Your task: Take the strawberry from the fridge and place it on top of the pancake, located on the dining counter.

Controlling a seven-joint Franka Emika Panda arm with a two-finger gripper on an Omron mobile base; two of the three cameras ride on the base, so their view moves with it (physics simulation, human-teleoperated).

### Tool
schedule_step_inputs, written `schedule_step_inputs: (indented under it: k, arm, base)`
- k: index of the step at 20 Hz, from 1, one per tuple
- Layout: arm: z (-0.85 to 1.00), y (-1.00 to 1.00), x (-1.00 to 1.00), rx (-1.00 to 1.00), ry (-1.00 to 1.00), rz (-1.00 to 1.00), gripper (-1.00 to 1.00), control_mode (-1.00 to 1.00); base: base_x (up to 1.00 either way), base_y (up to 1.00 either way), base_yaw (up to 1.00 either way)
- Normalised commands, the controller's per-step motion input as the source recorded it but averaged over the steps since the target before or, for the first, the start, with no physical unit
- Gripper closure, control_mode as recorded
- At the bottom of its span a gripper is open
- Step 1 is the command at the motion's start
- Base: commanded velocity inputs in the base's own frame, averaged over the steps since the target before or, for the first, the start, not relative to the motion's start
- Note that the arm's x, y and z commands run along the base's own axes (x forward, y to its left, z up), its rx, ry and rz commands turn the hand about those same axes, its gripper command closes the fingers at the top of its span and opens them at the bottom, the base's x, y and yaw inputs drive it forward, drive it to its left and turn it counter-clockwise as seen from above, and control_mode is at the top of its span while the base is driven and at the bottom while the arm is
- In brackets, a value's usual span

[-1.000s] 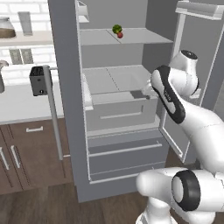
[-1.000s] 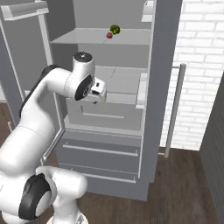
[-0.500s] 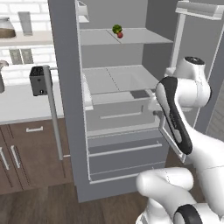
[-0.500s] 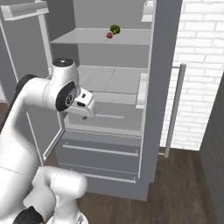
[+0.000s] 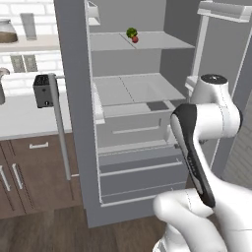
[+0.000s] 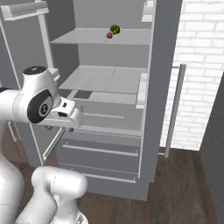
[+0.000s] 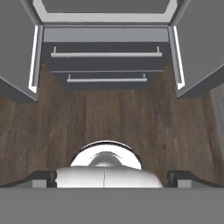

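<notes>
Strawberry (image 5: 135,39) in front of green vegetable (image 5: 131,32) — fridge (image 5: 147,123) open.

No readable text, labels, brands, numbers or signs anywhere in these views.

We can't make out the strawberry (image 5: 135,39) as more than a red speck near the middle of the fridge's (image 5: 74,123) top shelf; it sits against a green vegetable (image 5: 131,32), and whether they touch is too small to tell. The fridge runs off the top of both base views. In the left base view, the arm's elbow hides the right ends of the fridge's drawers (image 5: 138,172). On the counter's (image 5: 19,115) left edge, a toaster (image 5: 44,91) shows whole, while a grey vessel is cropped.
</notes>
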Motion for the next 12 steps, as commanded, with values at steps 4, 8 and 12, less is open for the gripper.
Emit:
schedule_step_inputs:
  k: [4, 8, 12]
  arm:
    - [-0.19, -0.01, -0.52, 0.02, -0.04, 0.10, -1.00, -1.00]
    - [-0.02, 0.00, -0.09, 0.00, 0.01, 0.01, -1.00, -1.00]
    - [0.00, 0.00, 0.00, 0.00, 0.00, 0.00, -1.00, -1.00]
  base:
    - [0.00, 0.00, 0.00]
    - [0.00, 0.00, 0.00]
    - [0.00, 0.00, 0.00]
